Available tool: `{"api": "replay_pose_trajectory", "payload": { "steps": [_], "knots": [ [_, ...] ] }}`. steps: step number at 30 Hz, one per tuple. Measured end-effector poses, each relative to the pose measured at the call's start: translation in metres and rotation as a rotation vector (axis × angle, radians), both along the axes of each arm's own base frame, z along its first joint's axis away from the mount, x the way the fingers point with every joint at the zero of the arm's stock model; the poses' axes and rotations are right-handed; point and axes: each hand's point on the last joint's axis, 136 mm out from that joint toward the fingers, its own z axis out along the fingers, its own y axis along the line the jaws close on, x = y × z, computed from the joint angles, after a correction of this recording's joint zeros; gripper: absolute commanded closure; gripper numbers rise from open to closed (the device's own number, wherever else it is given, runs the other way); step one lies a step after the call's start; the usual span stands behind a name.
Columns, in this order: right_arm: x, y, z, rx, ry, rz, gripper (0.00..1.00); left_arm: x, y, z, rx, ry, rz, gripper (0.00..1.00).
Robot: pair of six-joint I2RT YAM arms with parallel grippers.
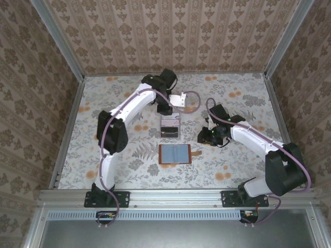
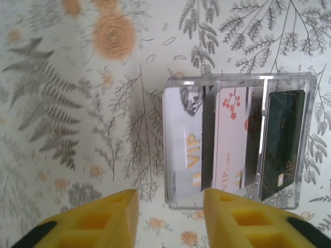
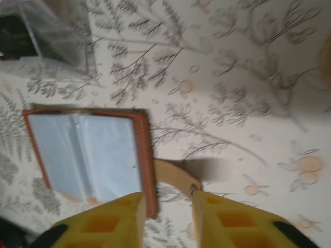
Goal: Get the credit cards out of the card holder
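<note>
The card holder [image 1: 175, 154] lies open and flat at the table's middle, brown-rimmed with grey inner pockets [image 3: 85, 155], its strap tab [image 3: 176, 175] pointing right. Just behind it stands a clear tray [image 1: 169, 127] holding the credit cards: a silver one [image 2: 186, 150], a pale pink one [image 2: 232, 139] and a dark one [image 2: 282, 144]. My left gripper [image 2: 170, 206] hangs open over the tray's far edge with nothing between its fingers. My right gripper [image 3: 168, 206] is open beside the holder's right edge, and the tab's tip lies on the cloth below its fingers.
Metal rails [image 1: 67, 134] and patterned walls enclose the floral tablecloth. The left arm [image 1: 129, 108] arches from the near left toward the tray. The right arm [image 1: 258, 142] comes in from the near right. Bare cloth lies left of the tray and holder.
</note>
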Motion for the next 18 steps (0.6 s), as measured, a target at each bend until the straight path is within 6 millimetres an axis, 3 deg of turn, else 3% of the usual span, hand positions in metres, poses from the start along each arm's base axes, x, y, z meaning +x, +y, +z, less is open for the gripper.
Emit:
{"api": "replay_pose_trajectory", "payload": {
  "steps": [1, 3, 4, 5, 7, 10, 13, 18],
  "knots": [
    [0.004, -0.005, 0.001, -0.024, -0.017, -0.007, 0.53, -0.002, 0.006, 0.006, -0.018, -0.017, 0.027, 0.38],
    [0.014, -0.017, 0.004, -0.07, -0.054, -0.022, 0.4, -0.008, 0.018, 0.014, -0.053, -0.052, 0.091, 0.24],
    [0.02, -0.024, 0.006, -0.097, -0.076, -0.032, 0.34, -0.013, 0.025, 0.018, -0.073, -0.074, 0.124, 0.04],
    [0.027, -0.032, 0.008, -0.126, -0.097, -0.044, 0.26, -0.017, 0.032, 0.02, -0.09, -0.087, 0.16, 0.0],
    [0.038, -0.049, 0.012, -0.182, -0.134, -0.069, 0.0, -0.02, 0.044, 0.021, -0.13, -0.118, 0.236, 0.0],
    [0.054, -0.075, 0.018, -0.264, -0.184, -0.111, 0.0, -0.022, 0.066, 0.009, -0.169, -0.149, 0.369, 0.0],
    [0.068, -0.101, 0.019, -0.335, -0.225, -0.16, 0.0, -0.017, 0.102, -0.012, -0.175, -0.179, 0.549, 0.0],
    [0.096, -0.153, 0.019, -0.408, -0.325, -0.286, 0.01, -0.009, 0.195, -0.047, -0.194, -0.227, 0.937, 0.0]
  ]
}}
